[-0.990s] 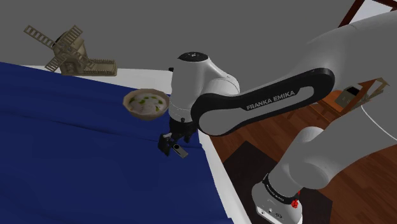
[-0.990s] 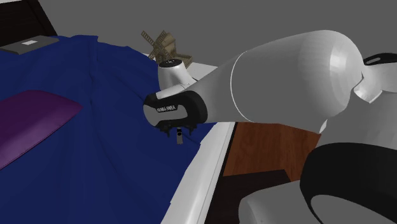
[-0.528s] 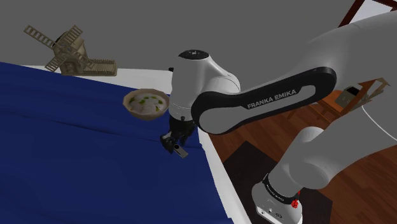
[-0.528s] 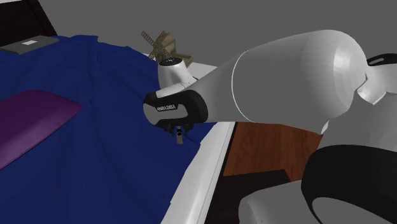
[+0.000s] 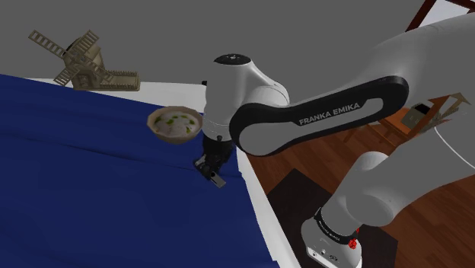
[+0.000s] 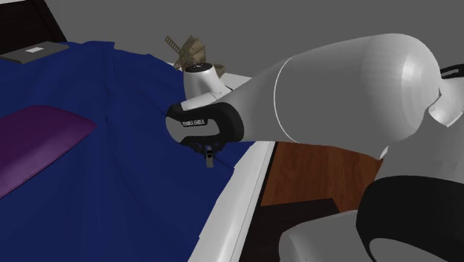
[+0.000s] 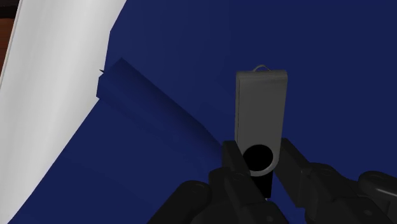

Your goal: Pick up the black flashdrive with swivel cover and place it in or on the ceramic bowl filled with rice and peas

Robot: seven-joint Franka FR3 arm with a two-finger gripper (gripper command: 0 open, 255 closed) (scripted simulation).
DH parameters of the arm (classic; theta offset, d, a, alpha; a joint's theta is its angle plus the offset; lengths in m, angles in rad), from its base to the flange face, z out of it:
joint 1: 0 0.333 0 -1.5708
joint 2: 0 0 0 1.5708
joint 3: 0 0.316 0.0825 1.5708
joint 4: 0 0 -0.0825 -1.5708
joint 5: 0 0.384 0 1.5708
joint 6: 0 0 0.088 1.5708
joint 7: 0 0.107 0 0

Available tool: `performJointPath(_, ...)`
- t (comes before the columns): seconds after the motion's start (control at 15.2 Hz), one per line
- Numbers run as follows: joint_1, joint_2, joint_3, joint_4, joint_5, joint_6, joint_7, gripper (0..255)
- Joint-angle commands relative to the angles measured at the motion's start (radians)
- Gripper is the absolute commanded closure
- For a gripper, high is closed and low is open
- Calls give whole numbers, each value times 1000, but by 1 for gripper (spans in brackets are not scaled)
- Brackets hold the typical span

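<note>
The flash drive, grey swivel cover over a black body, is clasped at its pivot end by my gripper, which is shut on it. In the shoulder view the gripper points down at the blue cloth near its edge, the drive sticking out below it. The bowl of rice and peas stands just beyond the gripper toward the shoulder view's upper left. From the second exterior view, the gripper and the drive hang under the arm's wrist.
A wooden windmill model stands at the back of the surface. A white edge borders the blue cloth beside the stand. A purple cushion and a dark flat object lie farther off on the cloth.
The fingers were apart around the flash drive a second ago and have since closed on it. The arm has barely shifted.
</note>
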Motion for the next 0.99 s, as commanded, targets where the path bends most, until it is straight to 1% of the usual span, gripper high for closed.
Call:
performJointPath(0.0, 2, -15, -6, 16, 3, -31, -4, 255)
performJointPath(0.92, 3, -82, -44, 152, 5, -233, -17, 255)
